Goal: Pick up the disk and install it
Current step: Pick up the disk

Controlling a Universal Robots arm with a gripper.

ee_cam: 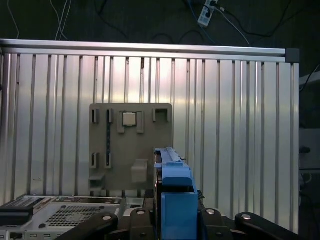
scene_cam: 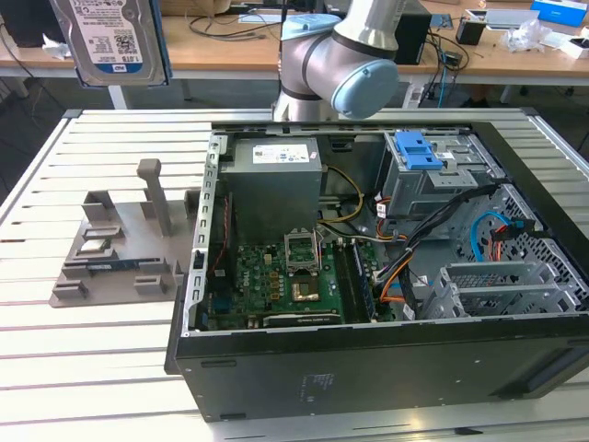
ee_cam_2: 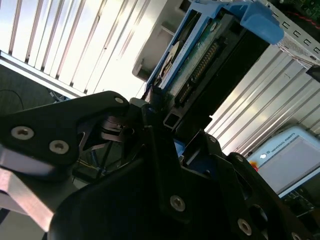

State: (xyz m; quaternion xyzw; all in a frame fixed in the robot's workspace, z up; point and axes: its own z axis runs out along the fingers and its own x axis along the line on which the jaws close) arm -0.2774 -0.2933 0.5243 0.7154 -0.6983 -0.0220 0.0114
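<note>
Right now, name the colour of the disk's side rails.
Blue rails on the disk, clearest in the first wrist view.

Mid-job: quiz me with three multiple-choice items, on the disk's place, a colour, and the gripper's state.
1. Where is the disk? A) in the computer case B) on the grey fixture C) in the air, off both
2. Its side rails are: A) red B) blue C) yellow
3. The gripper is: A) open B) shut on the disk C) shut on a cable
Key: C, it hangs at the exterior view's upper left, clear of both; B, blue rails show in both wrist views; B, it clamps the disk in the second wrist view.
</note>
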